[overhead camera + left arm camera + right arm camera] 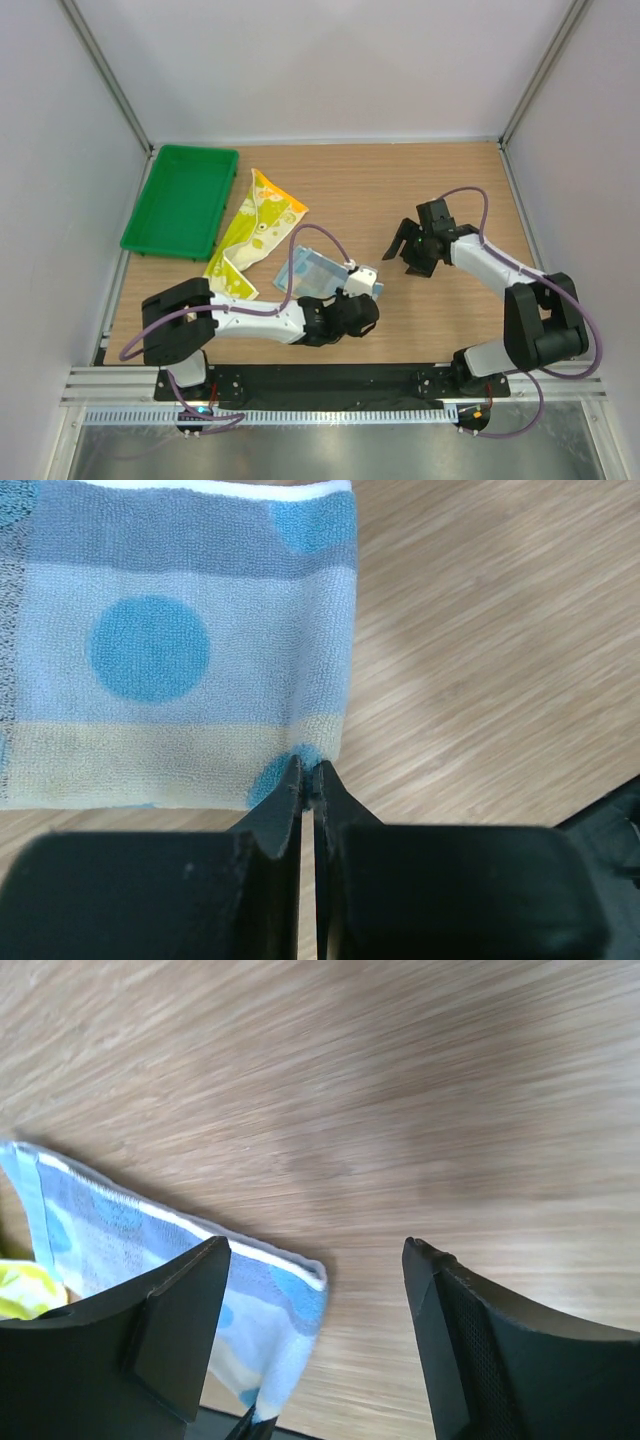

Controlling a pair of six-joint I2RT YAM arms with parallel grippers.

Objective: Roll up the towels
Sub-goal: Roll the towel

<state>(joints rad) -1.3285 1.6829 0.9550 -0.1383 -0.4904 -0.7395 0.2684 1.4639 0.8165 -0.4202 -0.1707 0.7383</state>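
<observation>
The light blue towel (312,270) lies folded at the middle of the table, with blue dots and a pale yellow band in the left wrist view (180,650). My left gripper (362,283) is shut, pinching the towel's near right corner (308,765). The yellow-green towel (252,232) with orange and white spots lies crumpled to the left of it. My right gripper (410,248) is open and empty, hovering to the right of the blue towel, whose end shows in its view (250,1310).
A green plastic tray (182,200) stands at the back left by the left wall. Bare wooden table lies between the blue towel and the right arm. Metal frame posts stand at the back corners.
</observation>
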